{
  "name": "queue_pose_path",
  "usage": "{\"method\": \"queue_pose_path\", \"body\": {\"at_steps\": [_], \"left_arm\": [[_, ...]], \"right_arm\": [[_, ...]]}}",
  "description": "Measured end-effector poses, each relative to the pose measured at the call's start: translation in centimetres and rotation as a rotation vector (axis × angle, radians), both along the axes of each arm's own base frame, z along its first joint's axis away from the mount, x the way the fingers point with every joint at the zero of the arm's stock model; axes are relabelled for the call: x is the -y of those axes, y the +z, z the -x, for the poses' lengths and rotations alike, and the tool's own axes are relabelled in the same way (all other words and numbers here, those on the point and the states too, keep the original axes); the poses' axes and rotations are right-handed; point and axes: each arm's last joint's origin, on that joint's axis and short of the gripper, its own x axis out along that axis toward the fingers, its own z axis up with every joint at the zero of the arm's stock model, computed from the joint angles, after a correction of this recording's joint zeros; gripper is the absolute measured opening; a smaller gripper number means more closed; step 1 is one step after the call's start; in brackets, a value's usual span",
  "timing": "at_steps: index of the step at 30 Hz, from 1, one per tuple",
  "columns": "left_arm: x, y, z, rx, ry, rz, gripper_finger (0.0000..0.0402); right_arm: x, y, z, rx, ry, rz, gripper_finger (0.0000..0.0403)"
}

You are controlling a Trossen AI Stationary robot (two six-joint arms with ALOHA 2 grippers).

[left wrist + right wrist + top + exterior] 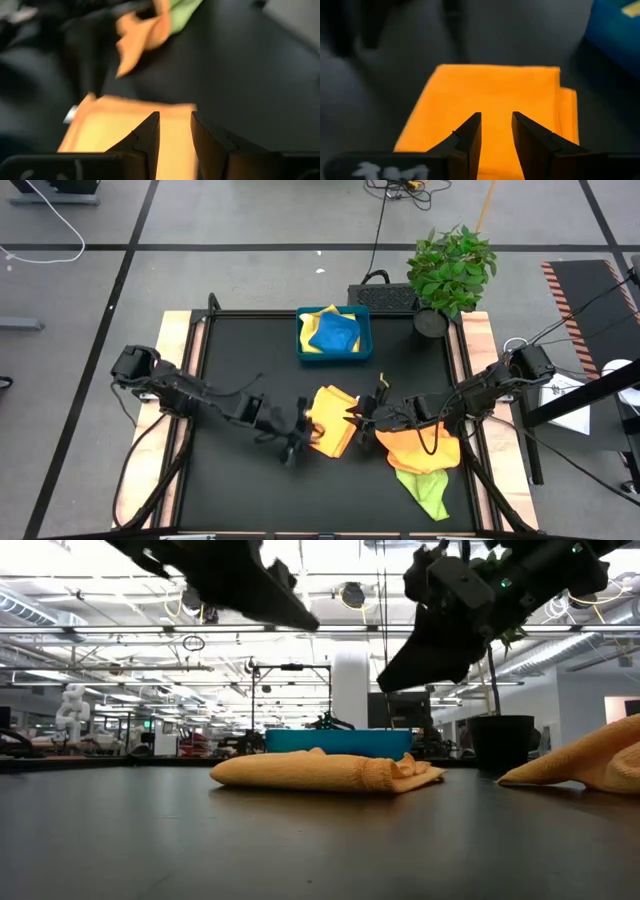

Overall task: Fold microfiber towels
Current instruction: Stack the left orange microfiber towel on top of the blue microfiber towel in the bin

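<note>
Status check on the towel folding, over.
Left gripper and right gripper open, raised either side of the folded orange-yellow microfiber towel. Towel flat on the black table, released. Nothing in the way.

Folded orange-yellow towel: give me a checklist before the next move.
1. Folded towel lies flat mid-table: ok.
2. Left gripper open, holding nothing: ok.
3. Right gripper open, holding nothing: ok.
4. Both grippers lifted clear of the towel in the low view: ok.
5. Fold edges aligned: cannot tell; one layer juts out at a side in the right wrist view.
6. Next towels, orange and green, loose beside the right arm: ok.
</note>
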Motion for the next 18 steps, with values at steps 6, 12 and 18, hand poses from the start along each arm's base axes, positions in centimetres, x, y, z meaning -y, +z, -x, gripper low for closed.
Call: {"method": "queue_pose_path", "body": {"at_steps": [6, 12, 18], "left_arm": [[3.2, -0.7, 0.9, 0.138, -0.062, 0.011, 0.0113], [4.5, -3.6, 0.4, 0.084, -0.045, -0.057, 0.0114], [5.4, -6.1, -1.2, 0.016, -0.029, -0.100, 0.0129]], "right_arm": [[-0.1, 0.3, -0.2, 0.033, 0.017, 0.012, 0.0102], [-0.1, 0.4, -0.3, 0.048, 0.017, 0.007, 0.0102], [-0.1, 0.3, -0.2, 0.094, 0.025, 0.006, 0.0102]]}}
